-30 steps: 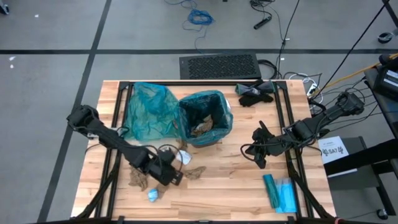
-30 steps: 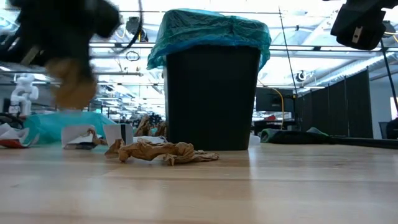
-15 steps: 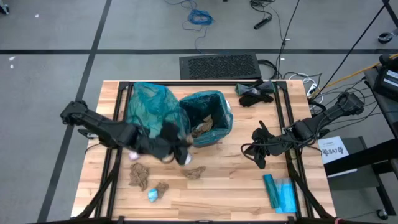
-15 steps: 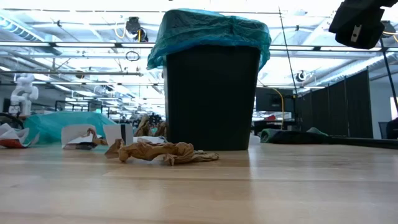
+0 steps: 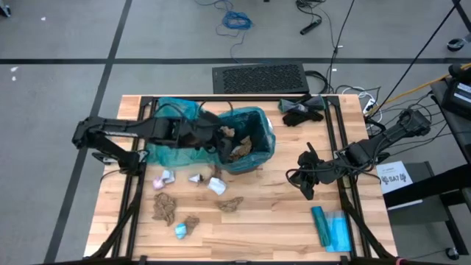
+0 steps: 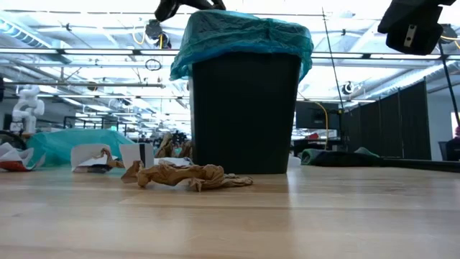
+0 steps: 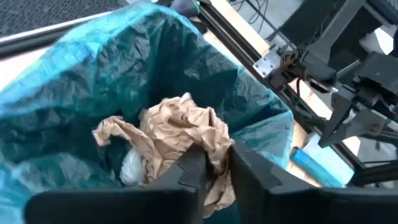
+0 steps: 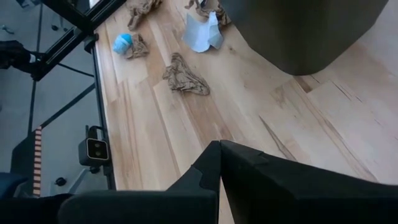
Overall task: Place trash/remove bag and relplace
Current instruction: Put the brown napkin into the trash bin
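The black bin [image 6: 244,108], lined with a teal bag [image 5: 259,121], stands at the table's far middle. My left gripper [image 5: 221,135] hangs over the bin's left rim, slightly open around a brown paper wad [image 7: 180,134]; it also shows above the bin in the low view [image 6: 188,6]. More trash lies in the bin [image 5: 240,151]. Several wads lie on the table in front of it: white [image 5: 215,185], brown [image 5: 234,204] and pale blue [image 5: 181,231]. My right gripper [image 5: 305,182] hangs shut over the table's right side, holding nothing. My left gripper has the brown paper wad's near part [image 7: 216,167] between its two fingers, which stand a little apart. The fingers slant down from the table's left side. The wad sticks out beyond the fingertips, lifted clear above the bag's open mouth.
A spare teal bag [image 5: 173,132] lies crumpled left of the bin, under my left arm. A black cloth [image 5: 302,112] sits at the far right, and a flat blue-teal packet [image 5: 331,227] at the near right. Bare wood [image 8: 205,124] shows under my right gripper.
My left gripper has risen from the table's near left with the brown wad and swung toward the far edge and the right, ending over the bin's rim. The wad is now lifted clear above the bag's mouth. The wads on the table have kept their places.
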`<state>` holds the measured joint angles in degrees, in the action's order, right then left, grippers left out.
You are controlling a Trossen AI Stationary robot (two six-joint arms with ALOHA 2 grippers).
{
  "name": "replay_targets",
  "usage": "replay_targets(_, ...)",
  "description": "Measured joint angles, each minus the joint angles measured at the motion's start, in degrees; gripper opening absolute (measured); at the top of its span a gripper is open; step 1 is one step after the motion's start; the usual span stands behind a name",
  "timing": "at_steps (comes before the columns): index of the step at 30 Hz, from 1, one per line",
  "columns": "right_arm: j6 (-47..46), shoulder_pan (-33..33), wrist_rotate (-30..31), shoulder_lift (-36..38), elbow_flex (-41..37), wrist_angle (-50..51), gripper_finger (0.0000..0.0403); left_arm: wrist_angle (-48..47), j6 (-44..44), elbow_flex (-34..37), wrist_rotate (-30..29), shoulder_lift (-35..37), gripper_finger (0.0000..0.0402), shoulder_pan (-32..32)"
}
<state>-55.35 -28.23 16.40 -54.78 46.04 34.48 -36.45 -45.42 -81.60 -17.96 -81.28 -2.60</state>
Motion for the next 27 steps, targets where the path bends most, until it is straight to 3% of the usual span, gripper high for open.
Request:
replay_targets(6,-0.1,0.0,0.0,0.0,0.0,0.0,0.0,0.0,1.4,0.0,0.6,0.0,0.0108,1.6)
replay_targets(16,0.0,0.0,0.0,0.0,0.0,0.0,0.0,0.1,4.7,0.0,2.9,0.0,0.0111,1.5)
replay_targets(23,0.0,0.0,0.0,0.0,0.0,0.0,0.0,-0.6,26.7,0.0,4.5,0.0,0.0111,1.3)
replay_targets(27,-0.5,0.0,0.0,0.0,0.0,0.0,0.0,-1.2,33.6,0.0,7.1,-0.1,0.0111,1.5)
